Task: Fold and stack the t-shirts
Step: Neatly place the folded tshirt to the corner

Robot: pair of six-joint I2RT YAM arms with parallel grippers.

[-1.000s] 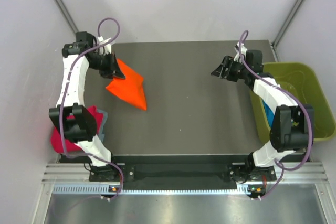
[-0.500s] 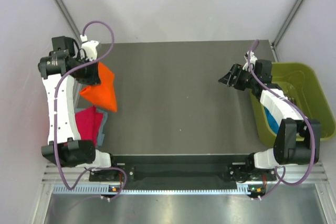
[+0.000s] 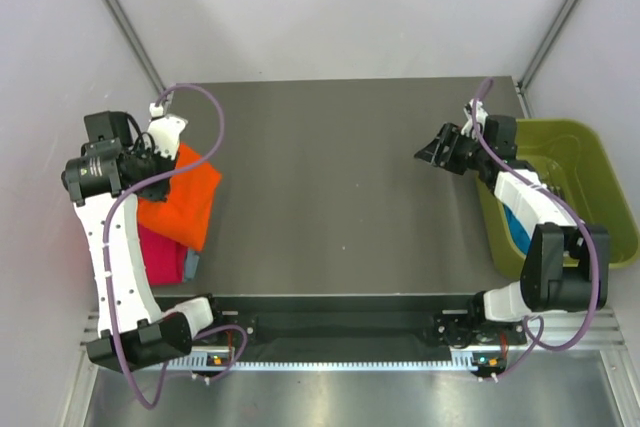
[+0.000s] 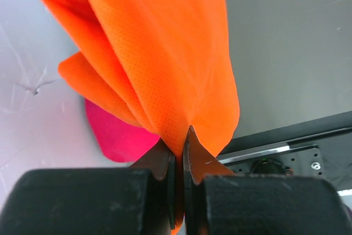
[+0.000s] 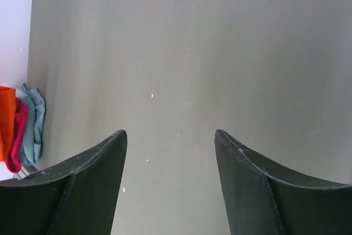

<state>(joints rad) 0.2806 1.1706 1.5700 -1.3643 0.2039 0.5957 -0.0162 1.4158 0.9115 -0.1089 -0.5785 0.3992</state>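
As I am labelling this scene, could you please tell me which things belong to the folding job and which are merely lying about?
Part of the job:
- orange t-shirt, pinched in the shut left gripper
- magenta-pink t-shirt and grey-blue t-shirt, stacked below it
- teal-blue t-shirt, in the bin

Just there:
- olive-green bin
- table

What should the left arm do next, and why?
Probably lower it a little and open the left gripper: its jaws are pinched shut on the orange t-shirt, which hangs over the magenta t-shirt.
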